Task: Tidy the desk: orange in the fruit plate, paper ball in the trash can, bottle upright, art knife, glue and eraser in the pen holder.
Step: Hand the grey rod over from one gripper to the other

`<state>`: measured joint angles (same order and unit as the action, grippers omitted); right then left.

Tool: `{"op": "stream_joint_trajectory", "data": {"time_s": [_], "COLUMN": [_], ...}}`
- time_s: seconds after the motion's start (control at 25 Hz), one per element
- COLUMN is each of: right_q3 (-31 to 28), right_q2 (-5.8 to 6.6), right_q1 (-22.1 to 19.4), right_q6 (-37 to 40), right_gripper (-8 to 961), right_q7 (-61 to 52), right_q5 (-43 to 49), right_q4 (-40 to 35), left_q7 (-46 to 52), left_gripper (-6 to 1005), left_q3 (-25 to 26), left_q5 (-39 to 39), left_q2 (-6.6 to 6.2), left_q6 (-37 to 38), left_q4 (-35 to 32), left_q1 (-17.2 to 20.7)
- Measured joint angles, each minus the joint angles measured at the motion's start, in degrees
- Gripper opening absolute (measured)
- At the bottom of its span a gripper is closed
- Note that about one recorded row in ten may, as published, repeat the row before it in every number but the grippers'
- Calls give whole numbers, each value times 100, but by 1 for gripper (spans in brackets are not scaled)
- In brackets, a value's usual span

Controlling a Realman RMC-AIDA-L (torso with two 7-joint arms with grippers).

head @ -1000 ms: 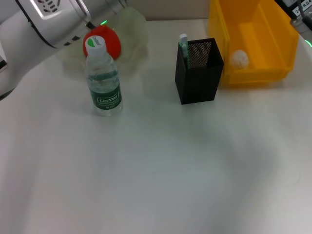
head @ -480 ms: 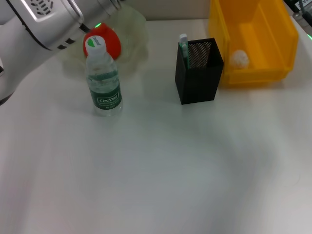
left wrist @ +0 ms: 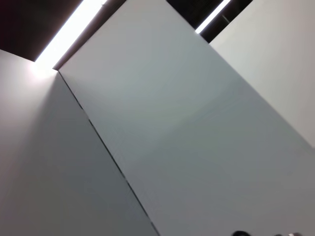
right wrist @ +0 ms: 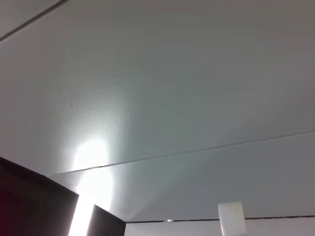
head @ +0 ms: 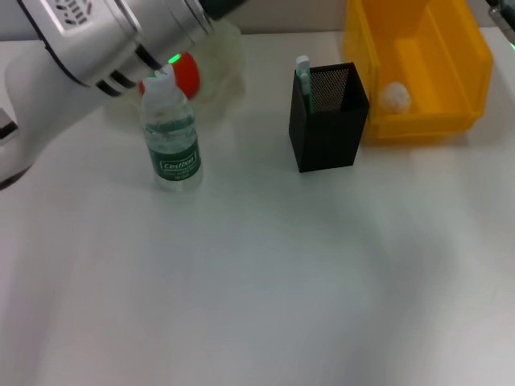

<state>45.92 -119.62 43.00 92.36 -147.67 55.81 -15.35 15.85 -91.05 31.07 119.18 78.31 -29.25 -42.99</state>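
Note:
The bottle (head: 170,133) stands upright on the white desk, left of centre. Behind it the orange (head: 187,72) lies in the pale-green fruit plate (head: 224,47), and my left arm (head: 96,36) covers part of both. That arm runs off the top edge, so its gripper is out of view. The black mesh pen holder (head: 326,121) stands at centre right. A white-and-green stick (head: 302,71) pokes out of it; I cannot tell whether this is the glue or the art knife. The eraser is hidden. The paper ball (head: 394,96) lies inside the yellow trash can (head: 451,72). My right gripper is out of view.
Both wrist views show mostly pale ceiling and wall panels. A sliver of the right arm (head: 505,11) shows at the top right corner. The white desk (head: 265,281) stretches bare toward the near edge.
My left arm has swung right and farther over the fruit plate, and it now covers more of the orange. Bottle, pen holder and trash can have not moved.

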Motion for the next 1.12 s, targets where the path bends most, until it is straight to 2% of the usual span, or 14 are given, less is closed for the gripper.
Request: {"op": "stream_joint_trajectory", "data": {"time_s": [0.12,0.24,0.28,0.36,0.52,0.68,0.88,0.96,1.12], "right_q3": [17,-24,-24,-27,11,34,-22,-38,-99], "right_q2": [0,1,1,1,1,-12,-14,13,40], "right_q1": [12,19,19,19,25,41,21,-108,-286], "right_q6": [-13,-13,-13,-14,-15,-12,-15,-55,-172], "right_gripper": [149,148,147,146,144,143,142,141,140], "right_q7": [51,114,114,152,219,265,346,886,1385], "right_q5": [-10,-12,-12,-13,-161,-220,-252,-422,-455], "right_q4": [-3,-3,-3,15,35,42,56,2,-177], "left_q7": [8,95,95,254,277,285,286,388,723], "left_gripper": [229,241,302,424,671,838,837,837,836], "left_q3": [-163,-375,-375,-516,-590,-656,-659,-658,-642], "left_q5": [-140,-809,-809,-1294,-1332,-1357,-1369,-1497,-1568], "left_q2": [0,1,1,0,0,0,0,0,0], "left_q6": [1,45,45,63,57,81,98,103,103], "left_q4": [-5,26,26,50,220,213,233,244,257], "left_q1": [49,135,135,231,324,396,476,661,765]}}
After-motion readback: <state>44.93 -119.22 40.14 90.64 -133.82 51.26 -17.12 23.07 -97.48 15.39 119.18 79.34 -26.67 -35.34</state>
